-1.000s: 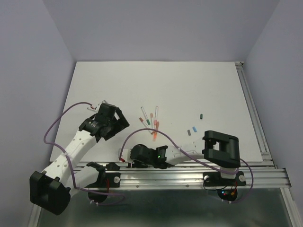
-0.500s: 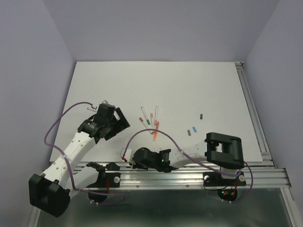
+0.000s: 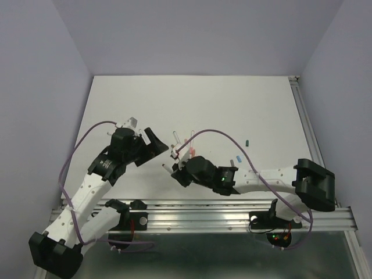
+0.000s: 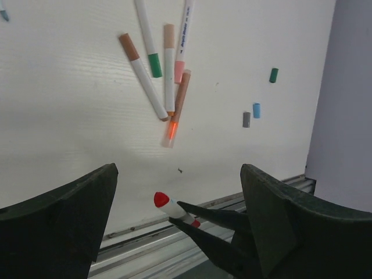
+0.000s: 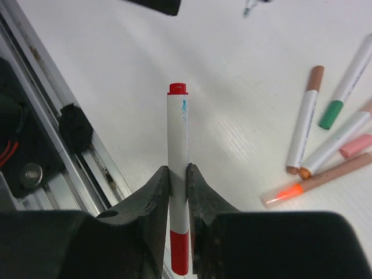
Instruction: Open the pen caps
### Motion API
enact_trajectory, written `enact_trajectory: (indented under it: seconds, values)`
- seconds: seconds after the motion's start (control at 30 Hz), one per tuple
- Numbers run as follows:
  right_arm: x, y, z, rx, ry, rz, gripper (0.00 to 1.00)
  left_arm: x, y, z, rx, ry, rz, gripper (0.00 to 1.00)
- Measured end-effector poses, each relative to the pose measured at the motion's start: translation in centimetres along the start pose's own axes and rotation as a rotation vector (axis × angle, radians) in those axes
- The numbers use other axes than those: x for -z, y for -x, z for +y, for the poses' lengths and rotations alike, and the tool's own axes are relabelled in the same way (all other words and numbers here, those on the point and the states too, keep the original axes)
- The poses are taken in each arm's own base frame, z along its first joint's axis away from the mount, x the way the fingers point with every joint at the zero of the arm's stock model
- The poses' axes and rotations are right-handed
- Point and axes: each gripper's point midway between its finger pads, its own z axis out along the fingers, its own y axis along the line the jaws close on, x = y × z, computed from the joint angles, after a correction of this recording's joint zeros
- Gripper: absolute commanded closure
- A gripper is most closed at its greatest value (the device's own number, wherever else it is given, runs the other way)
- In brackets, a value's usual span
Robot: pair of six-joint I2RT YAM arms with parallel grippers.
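Partly done, by the look: 3 loose caps off, green cap point(image 4: 273, 74), blue cap point(image 4: 256, 110), grey cap point(image 4: 246, 119), right of frame on desk point(image 4: 70, 116). Pen cluster point(image 4: 168, 75) upper centre; at least 2 there apparently capped. Red-ended pen point(image 5: 178, 133) clenched in right hand point(image 5: 177, 170), frame centre, cap seemingly on. Left hand point(image 4: 178, 174) spread wide, facing pen's free tip, not touching.

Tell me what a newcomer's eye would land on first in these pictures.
The right gripper stands out first: it is shut on a white pen with red ends, held above the near edge of the table. The open left gripper faces it. Beyond them, a cluster of pens lies mid-table, with three loose caps to its right.
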Motion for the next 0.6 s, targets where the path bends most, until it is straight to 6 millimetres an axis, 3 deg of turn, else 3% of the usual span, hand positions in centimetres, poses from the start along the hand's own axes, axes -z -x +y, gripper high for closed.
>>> enact_trajectory:
  seconds: [0.13, 0.3, 0.37, 0.4, 0.47, 0.6]
  values:
    - [1.5, 3.0, -2.7, -0.181, -0.026, -0.075, 0.99, 0.7, 0.2, -2.5, -0.012, -0.132, -0.033, 0.01]
    - [3.0, 5.2, -2.9, -0.293, -0.017, -0.127, 0.99, 1.1, -0.2, -6.0, -0.056, -0.274, -0.038, 0.01]
    - [3.2, 5.3, -2.7, -0.323, -0.007, -0.125, 0.99, 1.1, -0.8, -7.4, -0.076, -0.320, -0.025, 0.08]
    - [3.2, 5.3, -2.7, -0.336, -0.007, -0.124, 0.99, 1.0, -1.0, -7.8, -0.083, -0.335, -0.021, 0.19]
    - [3.4, 5.2, -2.7, -0.360, -0.010, -0.119, 0.99, 0.6, -1.1, -8.4, -0.089, -0.354, -0.020, 0.29]
    - [3.8, 5.8, -2.9, -0.407, -0.021, -0.134, 0.99, -0.1, -1.0, -8.3, -0.071, -0.343, -0.028, 0.29]
